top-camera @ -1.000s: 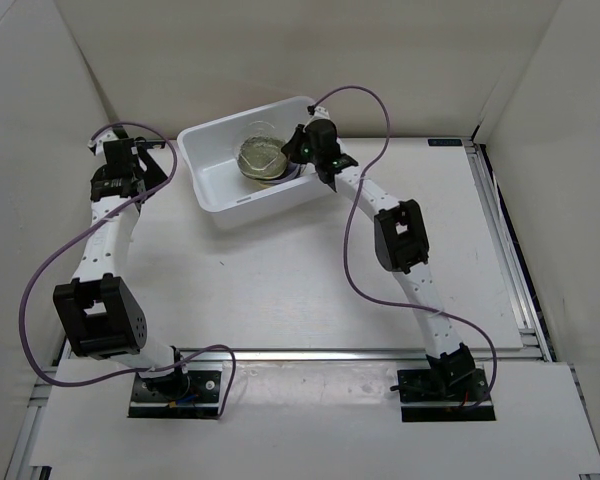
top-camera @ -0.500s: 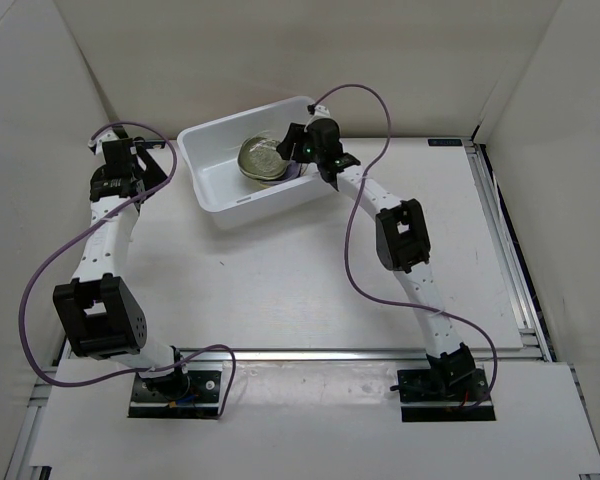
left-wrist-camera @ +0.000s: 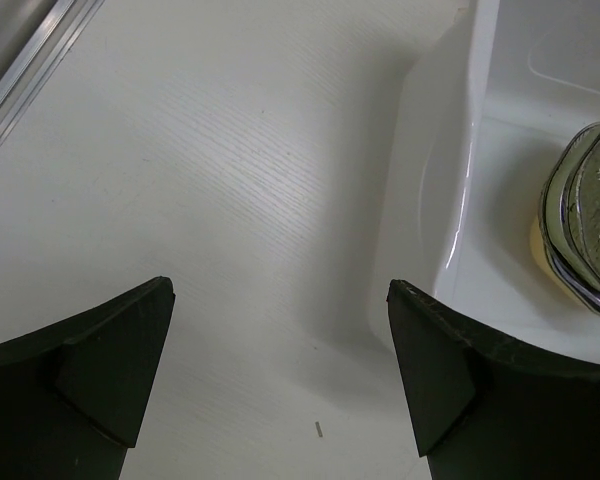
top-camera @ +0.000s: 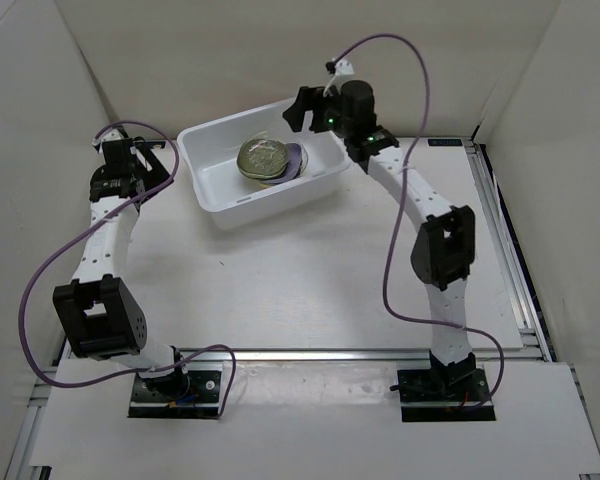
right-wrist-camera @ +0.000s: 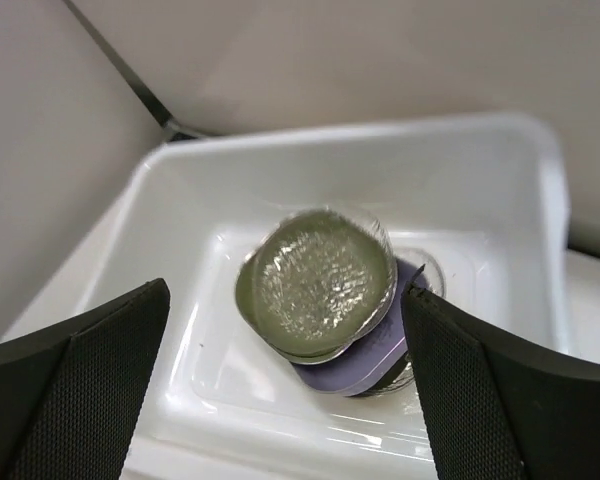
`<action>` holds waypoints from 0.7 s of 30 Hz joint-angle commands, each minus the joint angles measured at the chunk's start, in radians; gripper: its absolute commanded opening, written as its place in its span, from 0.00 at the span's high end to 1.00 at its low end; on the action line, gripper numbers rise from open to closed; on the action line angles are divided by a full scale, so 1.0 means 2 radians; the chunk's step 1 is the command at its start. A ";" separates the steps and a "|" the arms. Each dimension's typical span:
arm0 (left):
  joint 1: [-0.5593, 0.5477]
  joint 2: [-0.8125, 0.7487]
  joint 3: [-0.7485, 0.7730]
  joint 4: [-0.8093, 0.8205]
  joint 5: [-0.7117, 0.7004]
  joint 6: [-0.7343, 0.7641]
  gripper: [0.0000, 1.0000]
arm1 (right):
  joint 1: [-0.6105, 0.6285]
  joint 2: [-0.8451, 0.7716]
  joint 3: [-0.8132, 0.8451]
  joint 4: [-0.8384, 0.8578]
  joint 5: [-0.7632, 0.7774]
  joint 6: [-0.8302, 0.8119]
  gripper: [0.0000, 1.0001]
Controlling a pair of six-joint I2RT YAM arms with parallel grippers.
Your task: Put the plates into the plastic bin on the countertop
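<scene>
The white plastic bin (top-camera: 208, 196) stands at the back of the countertop (top-camera: 280, 270). A stack of plates (top-camera: 263, 158) lies inside it, a glossy green plate (right-wrist-camera: 315, 280) on top and a purple plate (right-wrist-camera: 372, 366) jutting out beneath. My right gripper (top-camera: 308, 108) hovers open above the bin's far right corner; in its wrist view the right gripper (right-wrist-camera: 285, 292) frames the stack with nothing between the fingers. My left gripper (top-camera: 156, 160) is open just left of the bin, over bare countertop (left-wrist-camera: 230, 150). The bin wall (left-wrist-camera: 430, 200) and the stack's edge (left-wrist-camera: 585, 215) show at its right.
White panels wall in the countertop on the left, back and right. A metal rail (top-camera: 500, 240) runs along the right side and another (top-camera: 310, 352) along the front by the arm bases. The right arm's purple cable (top-camera: 400, 45) loops high over the bin.
My right gripper opened from shut, leaving the green plate on the stack, then rose and drew back toward the bin's far right corner. The left arm has not moved.
</scene>
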 commanded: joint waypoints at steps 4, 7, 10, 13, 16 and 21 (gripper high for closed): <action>-0.024 -0.046 0.017 -0.039 -0.037 0.004 0.01 | -0.034 -0.135 -0.081 -0.078 0.004 0.002 0.01; -0.035 -0.061 0.006 -0.064 -0.041 -0.002 0.01 | -0.056 -0.217 -0.188 -0.083 0.013 0.015 0.01; -0.044 -0.104 -0.032 -0.064 -0.044 -0.012 0.01 | -0.086 -0.312 -0.321 -0.075 0.034 0.036 0.01; -0.055 -0.147 -0.073 -0.064 -0.045 -0.020 0.01 | -0.114 -0.401 -0.421 -0.103 0.068 0.045 0.01; -0.072 -0.178 -0.104 -0.065 -0.051 -0.034 0.01 | -0.136 -0.466 -0.503 -0.129 0.114 0.048 0.01; -0.114 -0.199 -0.137 -0.087 -0.046 -0.054 0.01 | -0.173 -0.577 -0.603 -0.180 0.144 0.062 0.01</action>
